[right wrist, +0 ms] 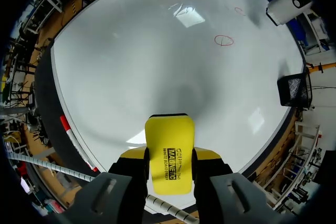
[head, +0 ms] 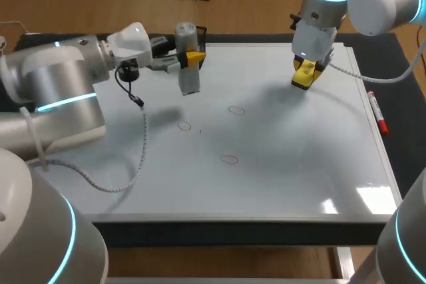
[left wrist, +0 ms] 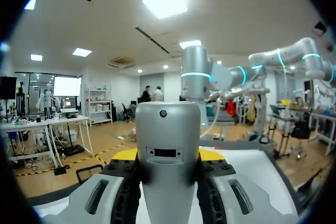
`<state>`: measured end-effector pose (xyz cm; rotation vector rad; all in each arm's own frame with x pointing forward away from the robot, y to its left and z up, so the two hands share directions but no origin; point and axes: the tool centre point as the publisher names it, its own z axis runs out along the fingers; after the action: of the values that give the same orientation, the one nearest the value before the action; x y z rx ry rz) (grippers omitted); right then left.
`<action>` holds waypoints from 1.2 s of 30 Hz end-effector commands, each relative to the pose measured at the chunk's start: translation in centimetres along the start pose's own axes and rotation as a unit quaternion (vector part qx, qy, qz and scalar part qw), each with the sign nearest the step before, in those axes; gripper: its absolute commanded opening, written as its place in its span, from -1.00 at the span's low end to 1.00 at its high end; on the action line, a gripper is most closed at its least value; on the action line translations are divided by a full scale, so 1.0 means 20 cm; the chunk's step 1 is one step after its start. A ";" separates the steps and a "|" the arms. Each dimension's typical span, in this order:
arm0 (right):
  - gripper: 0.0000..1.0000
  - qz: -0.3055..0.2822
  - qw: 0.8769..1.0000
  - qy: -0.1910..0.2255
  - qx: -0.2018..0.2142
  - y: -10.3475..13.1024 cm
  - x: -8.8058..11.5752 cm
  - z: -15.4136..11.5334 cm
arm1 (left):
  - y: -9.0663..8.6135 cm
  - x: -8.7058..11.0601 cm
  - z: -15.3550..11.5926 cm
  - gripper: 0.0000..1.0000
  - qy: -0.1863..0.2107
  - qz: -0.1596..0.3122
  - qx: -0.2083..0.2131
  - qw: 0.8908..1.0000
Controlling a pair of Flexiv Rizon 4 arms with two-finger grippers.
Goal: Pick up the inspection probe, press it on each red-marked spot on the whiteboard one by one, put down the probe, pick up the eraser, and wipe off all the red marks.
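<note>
The left pincer (head: pixel 194 58) is found clamped on the grey inspection probe (head: pixel 189 79), which is held upright over the far left part of the whiteboard (head: pixel 286 164). Its lower end is clear of the surface. The right pincer (head: pixel 304 75) is found pinching the yellow eraser (right wrist: pixel 170 153) above the board's far right part. Three red marks (head: pixel 229 159) are noted mid-board, apart from both tools. A red marker (head: pixel 377 112) is recorded just beside the board's right edge.
</note>
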<state>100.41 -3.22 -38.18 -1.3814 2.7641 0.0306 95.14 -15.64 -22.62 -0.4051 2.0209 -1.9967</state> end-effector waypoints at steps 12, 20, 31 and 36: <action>-1.00 -0.001 1.000 0.001 0.001 0.00 0.00 0.00 | 0.16 0.15 0.31 -1.00 0.040 -0.033 0.004 0.999; -1.00 -0.001 1.000 0.001 0.001 0.00 0.00 0.00 | 0.20 0.21 0.41 -1.00 0.063 -0.035 0.004 0.997; -1.00 -0.001 1.000 0.001 0.001 0.00 0.00 0.00 | 0.24 0.26 0.50 -1.00 0.083 -0.039 0.002 0.996; -1.00 -0.001 1.000 0.001 0.001 0.00 0.00 0.00 | 0.26 0.27 0.53 -1.00 0.087 -0.044 0.000 0.995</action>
<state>100.40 -3.22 -38.18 -1.3814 2.7640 0.0306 93.82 -26.91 -27.75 -0.3410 2.1393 -2.1496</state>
